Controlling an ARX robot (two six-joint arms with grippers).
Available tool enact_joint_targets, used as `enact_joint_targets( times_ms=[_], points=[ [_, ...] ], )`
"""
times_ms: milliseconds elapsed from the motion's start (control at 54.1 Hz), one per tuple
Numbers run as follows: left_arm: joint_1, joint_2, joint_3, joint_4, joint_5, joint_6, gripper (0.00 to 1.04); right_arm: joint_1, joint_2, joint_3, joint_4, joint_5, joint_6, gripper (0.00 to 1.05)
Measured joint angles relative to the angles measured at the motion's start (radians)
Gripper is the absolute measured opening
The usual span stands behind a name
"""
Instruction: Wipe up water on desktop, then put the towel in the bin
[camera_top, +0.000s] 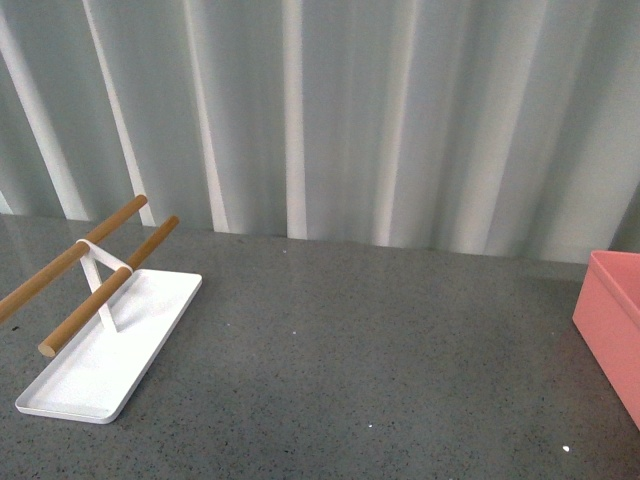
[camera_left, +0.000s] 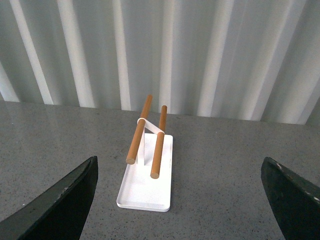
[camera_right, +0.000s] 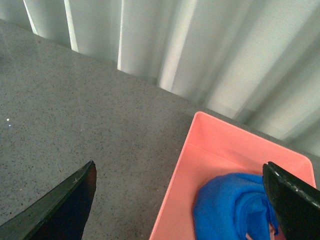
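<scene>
The blue towel (camera_right: 232, 207) lies crumpled inside the salmon-pink bin (camera_right: 200, 150) in the right wrist view. My right gripper (camera_right: 180, 200) hangs open above the bin's near edge, its dark fingers (camera_right: 65, 205) wide apart and holding nothing. The front view shows only a corner of the bin (camera_top: 612, 320) at the far right of the dark grey desktop (camera_top: 350, 360); the towel and both arms are out of that view. My left gripper (camera_left: 180, 200) is open over bare desktop (camera_left: 225, 180), empty.
A flat white tray (camera_top: 110, 345) with two wooden rods (camera_top: 105, 285) on a white stand sits at the left of the desktop, also ahead of the left gripper as tray (camera_left: 147, 185). A pale corrugated wall (camera_top: 350, 110) closes the back edge. A few tiny white specks (camera_top: 566, 448) dot the front.
</scene>
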Motion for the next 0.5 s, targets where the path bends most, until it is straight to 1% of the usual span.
enact_joint_targets(
  times_ms=[56,93,111,167,185,222,315,333,389,407,500],
  points=[
    [0.000,0.000,0.000,0.000,0.000,0.000,0.98,-0.017,-0.056,-0.037,0.004,-0.006,0.017,0.97],
    [0.000,0.000,0.000,0.000,0.000,0.000,0.98,-0.015,-0.089,-0.090,0.121,0.049,0.087,0.92],
    [0.000,0.000,0.000,0.000,0.000,0.000,0.98,-0.013,-0.096,-0.103,0.153,0.066,0.104,0.90],
    [0.000,0.000,0.000,0.000,0.000,0.000,0.98,0.004,-0.134,-0.174,0.309,0.140,0.202,0.79],
    [0.000,0.000,0.000,0.000,-0.001,0.000,0.98,0.007,-0.140,-0.182,0.325,0.148,0.217,0.77],
    [0.000,0.000,0.000,0.000,-0.001,0.000,0.98,0.028,-0.172,-0.217,0.368,0.172,0.274,0.68],
    [0.000,0.000,0.000,0.000,0.000,0.000,0.98,0.084,-0.242,-0.284,0.364,0.219,0.335,0.45],
    [0.000,0.000,0.000,0.000,0.000,0.000,0.98,0.088,-0.247,-0.288,0.362,0.222,0.336,0.44],
    [0.000,0.000,0.000,0.000,0.000,0.000,0.98,0.109,-0.277,-0.309,0.351,0.243,0.345,0.33],
    [0.000,0.000,0.000,0.000,0.000,0.000,0.98,0.112,-0.283,-0.312,0.349,0.246,0.346,0.31],
    [0.000,0.000,0.000,0.000,0.000,0.000,0.98,0.143,-0.336,-0.341,0.328,0.274,0.352,0.13]
  ],
)
